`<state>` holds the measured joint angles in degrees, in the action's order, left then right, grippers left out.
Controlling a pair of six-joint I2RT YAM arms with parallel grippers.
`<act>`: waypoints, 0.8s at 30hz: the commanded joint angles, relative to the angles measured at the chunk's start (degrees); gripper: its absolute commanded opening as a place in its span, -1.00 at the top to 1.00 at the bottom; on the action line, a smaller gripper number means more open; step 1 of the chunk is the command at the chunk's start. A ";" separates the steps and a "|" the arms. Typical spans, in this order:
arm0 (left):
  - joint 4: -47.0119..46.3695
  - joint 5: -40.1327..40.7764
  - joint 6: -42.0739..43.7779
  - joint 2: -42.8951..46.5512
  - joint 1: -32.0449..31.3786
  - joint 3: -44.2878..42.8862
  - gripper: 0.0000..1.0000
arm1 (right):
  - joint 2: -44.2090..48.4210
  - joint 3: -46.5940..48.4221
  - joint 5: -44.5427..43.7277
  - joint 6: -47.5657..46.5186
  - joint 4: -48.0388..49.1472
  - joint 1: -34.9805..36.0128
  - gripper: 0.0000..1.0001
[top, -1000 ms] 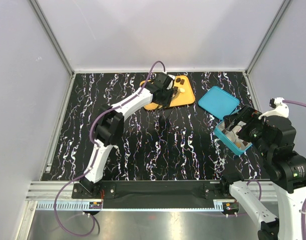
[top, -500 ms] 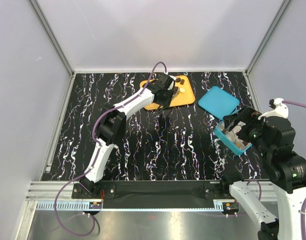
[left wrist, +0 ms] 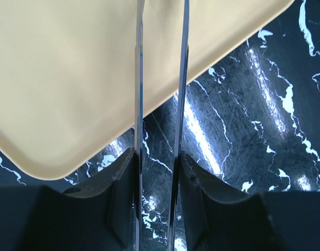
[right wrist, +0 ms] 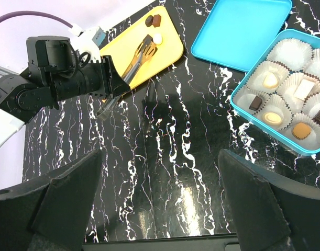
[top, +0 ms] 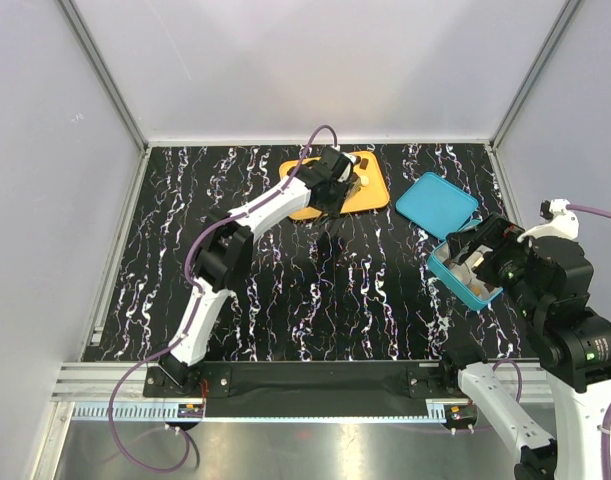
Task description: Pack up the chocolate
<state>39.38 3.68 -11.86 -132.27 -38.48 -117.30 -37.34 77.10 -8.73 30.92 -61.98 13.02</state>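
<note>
Some of the chocolate (right wrist: pixel 269 79) sits in paper cups inside the teal box (right wrist: pixel 234 98) at the right side of the table (right wrist: pixel 201 130): six pieces, some dark, some cream and one caramel-coloured. Three more pieces lie at the far end of the orange tray (right wrist: pixel 167 49), two dark ones (right wrist: pixel 153 21) side by side and a pale one (right wrist: pixel 157 38) nearer the middle. Metal tongs (right wrist: pixel 139 55) rest along the tray with their tips just beside the pale piece; whether they touch it cannot be told. The left gripper (left wrist: pixel 156 162) is closing on the tongs' handle end at the tray's near edge. The box's lid (right wrist: pixel 238 31) lies flat just behind the box. The right gripper (right wrist: pixel 160 154) hangs above the table near the box, its jaws spread wide and holding nothing.
</note>
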 commanded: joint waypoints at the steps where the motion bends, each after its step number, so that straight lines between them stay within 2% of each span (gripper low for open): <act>1: 0.00 0.71 0.96 4.20 -0.46 -1.97 0.25 | 0.43 -0.11 0.65 0.29 1.86 0.26 -0.99; 19: 0.79 2.21 0.26 9.75 -1.42 1.54 0.25 | 1.75 -0.02 1.52 1.07 1.33 0.25 -0.99; 24: 0.97 -0.94 -0.10 11.50 -2.47 0.49 0.25 | 1.92 0.68 1.17 1.08 1.42 0.26 -0.99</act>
<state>41.23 4.69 -11.88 -125.93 -39.88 -115.66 -35.75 76.86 -7.81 31.42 -62.02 13.02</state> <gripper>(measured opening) 0.378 0.994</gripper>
